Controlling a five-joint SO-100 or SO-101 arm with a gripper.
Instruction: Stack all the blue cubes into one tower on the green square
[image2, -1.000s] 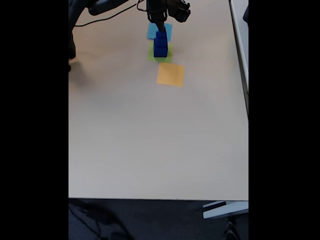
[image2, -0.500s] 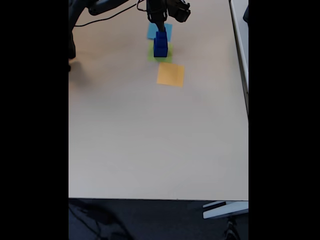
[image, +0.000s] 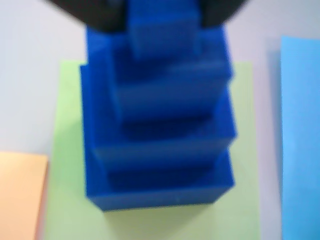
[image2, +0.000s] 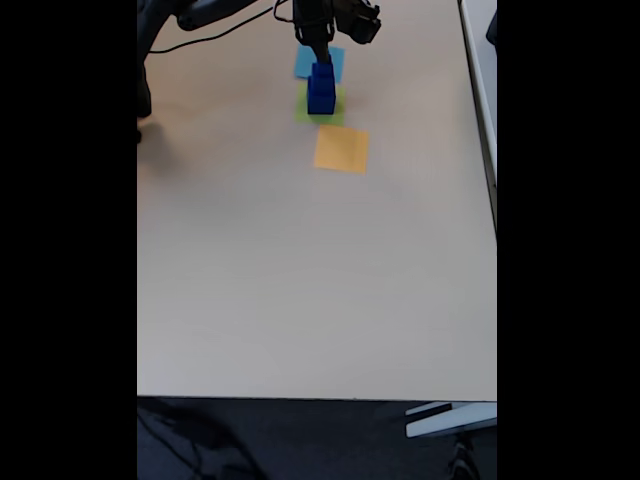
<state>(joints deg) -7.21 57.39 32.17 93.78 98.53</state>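
Your tower (image: 159, 125) stands on the green square (image: 67, 150), largest cube at the bottom and the small cube (image: 162, 30) on top, and over the last second almost nothing about it has shifted: in the fixed view the tower (image2: 321, 89) sits in the same spot on the green square (image2: 337, 113), with the claw (image2: 318, 52) hanging in the same place above it. That stillness suggests to me the stack is essentially built and what you have left is letting go and backing off without nudging it. The wrist view gives you what the fixed one cannot: the tiers are stepped and slightly offset, and two dark fingers (image: 97, 12) flank the small cube at the top edge, close against its sides. Whether they are pressing it or have already eased off, I cannot tell. The fixed view gives you the layout instead: the light-blue square (image2: 331, 60) behind the tower, the orange square (image2: 341, 149) just in front, and bare counter (image2: 300, 280) beyond.
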